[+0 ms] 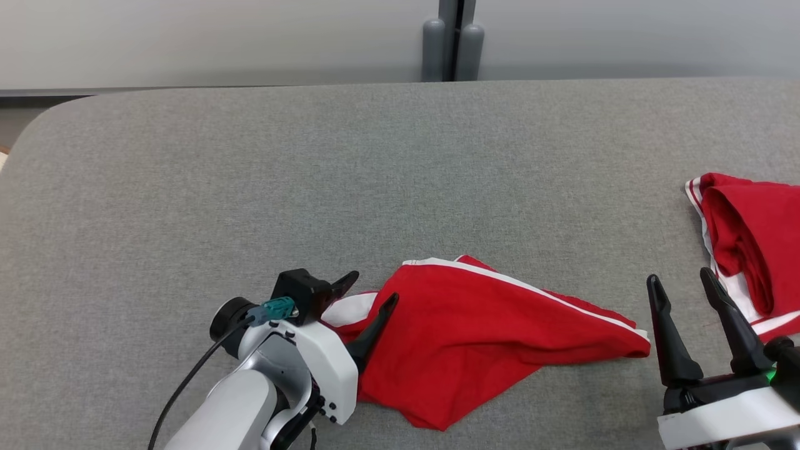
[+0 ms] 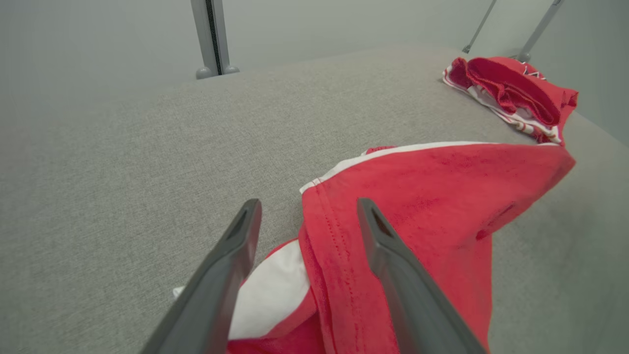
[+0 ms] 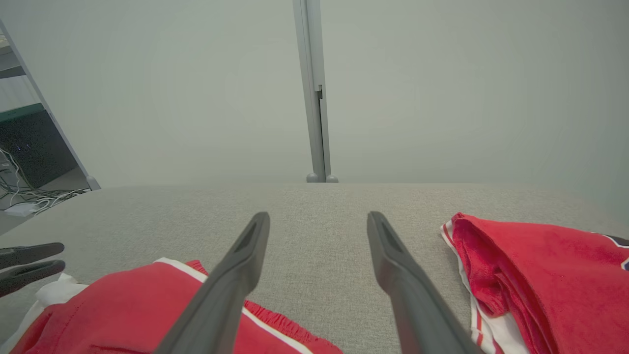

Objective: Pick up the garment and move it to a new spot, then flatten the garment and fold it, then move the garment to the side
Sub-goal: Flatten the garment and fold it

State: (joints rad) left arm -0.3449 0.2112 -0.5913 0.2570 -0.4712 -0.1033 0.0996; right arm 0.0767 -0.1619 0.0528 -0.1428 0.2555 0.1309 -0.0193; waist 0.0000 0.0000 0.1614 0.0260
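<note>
Grey woven fabric covers the broad desk point(image 1: 250, 175), which has a rounded far-left corner. Behind it is a pale wall point(image 1: 187, 37) with two grey rounded posts point(image 1: 452, 50) at its middle. A red garment with white trim point(image 1: 487, 337) lies crumpled near the front edge, slightly right of centre. The left end effector point(image 1: 369, 292) sits at the garment's left end, its jaws apart and holding nothing. One dark finger lies over the red cloth and the other is beside a white patch. The right end effector point(image 1: 680, 281) is also spread wide and empty over bare fabric. It sits between that garment and a second red-and-white garment point(image 1: 750, 244), bunched at the right edge.

From the left wrist, the left end effector point(image 2: 308, 204) straddles the stitched hem of the red garment with white trim point(image 2: 442, 196). The second red-and-white garment point(image 2: 511, 93) lies well beyond it, near the desk's far side.

From the right wrist, the right end effector point(image 3: 318, 216) points across bare desk point(image 3: 314, 236) toward the wall and a grey upright point(image 3: 314, 98). The red garment with white trim point(image 3: 123, 309) is at lower left and the second red-and-white garment point(image 3: 540, 275) is at right. Loose cables point(image 3: 19, 196) trail beyond the desk's left end.
</note>
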